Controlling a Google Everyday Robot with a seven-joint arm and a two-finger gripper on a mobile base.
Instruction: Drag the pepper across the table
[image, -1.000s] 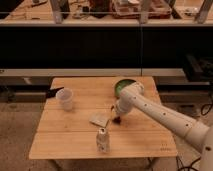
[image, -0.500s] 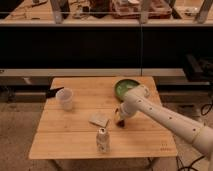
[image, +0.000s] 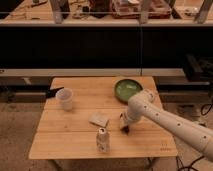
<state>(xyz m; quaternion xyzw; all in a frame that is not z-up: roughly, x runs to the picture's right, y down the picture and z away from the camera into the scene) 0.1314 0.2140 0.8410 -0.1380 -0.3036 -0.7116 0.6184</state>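
Pepper (image: 124, 131) lies on table (image: 75, 145), under the pincer (image: 123, 126).

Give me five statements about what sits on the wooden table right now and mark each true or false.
1. The green bowl sits near the table's far right edge. True.
2. The white cup lies tipped over beside the bowl. False: it stands upright on the left part of the table, away from the bowl.
3. The end effector is down at the tabletop, right of the pale square piece. True.
4. The small bottle stands at the far edge. False: it stands near the front edge.
5. The arm enters from the left. False: it reaches in from the right.
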